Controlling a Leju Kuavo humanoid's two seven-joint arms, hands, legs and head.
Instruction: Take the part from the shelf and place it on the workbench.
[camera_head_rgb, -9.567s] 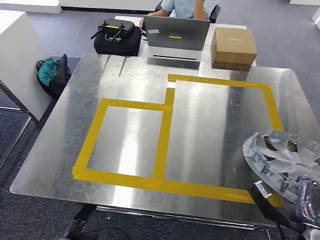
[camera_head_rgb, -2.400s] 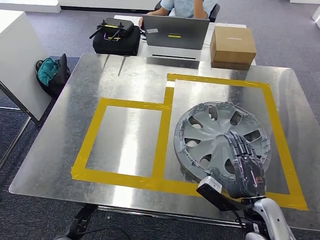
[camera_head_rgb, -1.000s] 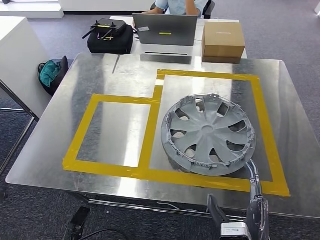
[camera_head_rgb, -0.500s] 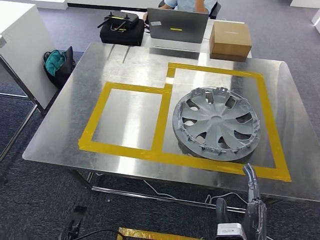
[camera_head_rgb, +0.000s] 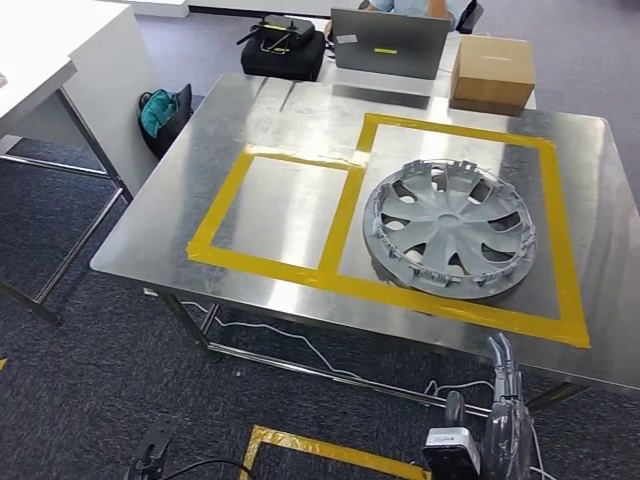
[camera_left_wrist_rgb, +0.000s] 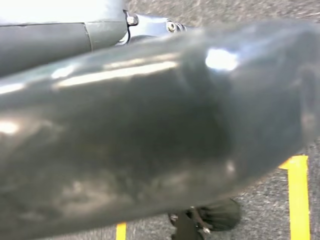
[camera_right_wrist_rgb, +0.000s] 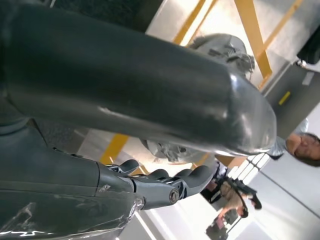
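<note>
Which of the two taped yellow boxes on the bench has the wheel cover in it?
The larger taped box, on the robot's right, nearer the cardboard carton. The wheel cover lies flat inside it; the smaller box beside it holds only bare metal.

A grey hubcap (camera_head_rgb: 450, 226) is lying on a shiny silver desk (camera_head_rgb: 226, 150) that is wearing yellow tape (camera_head_rgb: 343, 215) rectangles; a teal bag (camera_head_rgb: 157, 108) is sitting on dark carpet (camera_head_rgb: 75, 380).
</note>
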